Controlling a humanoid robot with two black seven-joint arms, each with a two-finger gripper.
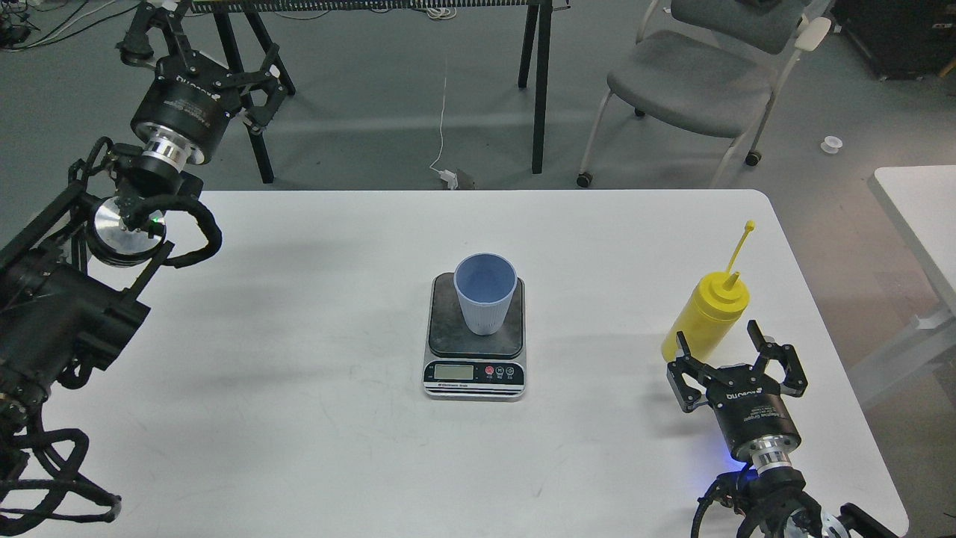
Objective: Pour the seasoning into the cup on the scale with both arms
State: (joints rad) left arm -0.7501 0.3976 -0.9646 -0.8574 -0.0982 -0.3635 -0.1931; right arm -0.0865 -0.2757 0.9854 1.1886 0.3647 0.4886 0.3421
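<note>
The yellow seasoning bottle (708, 314) stands on the white table (299, 314) at the right, its nozzle uncapped and the cap strap sticking up. My right gripper (717, 336) is open just in front of the bottle's base and holds nothing. The light-blue cup (485, 302) stands upright on the scale (474, 371) at the table's middle. My left gripper (205, 60) is open and empty, raised beyond the table's far left corner.
A grey chair (694, 78) and black trestle legs (538, 82) stand on the floor behind the table. A second white table (922, 209) is at the right edge. A white cable (444, 112) lies on the floor.
</note>
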